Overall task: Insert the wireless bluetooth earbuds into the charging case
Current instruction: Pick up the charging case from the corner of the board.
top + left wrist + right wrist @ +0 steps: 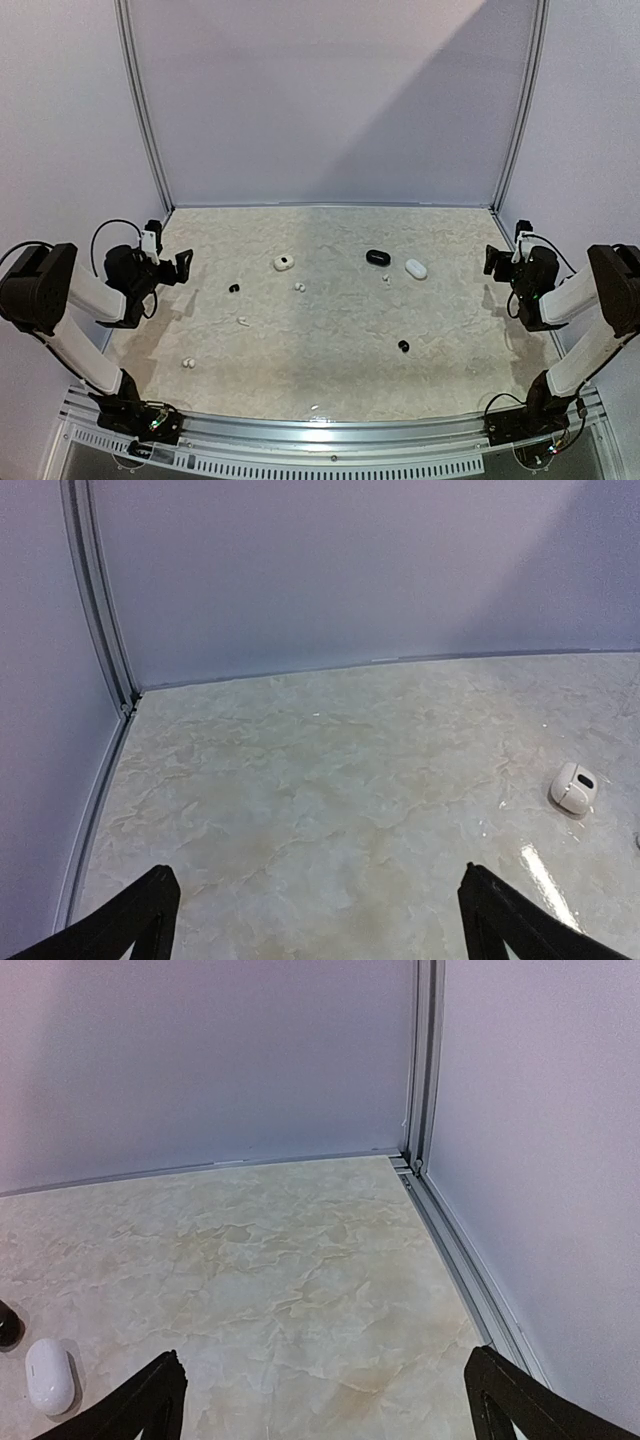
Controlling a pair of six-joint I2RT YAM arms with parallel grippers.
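Earbuds lie loose across the marbled table (330,375), none of them inside a case. Nearest the arm bases, a white pair (186,362) sits at the left and a lone black earbud (403,345) at the right. Farther in, a white earbud (242,321) lies left of centre. Beyond it are a second black earbud (234,288) and another white earbud (297,286), the latter just in front of the left white case (283,263), which shows a dark patch on top. A further small white earbud (386,279) rests near the black case (376,257) and the right white case (415,268), which sit close together but apart.

Level with the cases, both arms are drawn to the table's sides, well apart from every object. The left gripper (182,266) hangs over the left edge with its jaws spread wide and nothing between them. The right gripper (492,262) mirrors it at the right edge, also wide apart and holding nothing. Each wrist view shows only bare tabletop between the fingers. Pale walls (330,100) and metal corner posts (145,110) close the scene behind.
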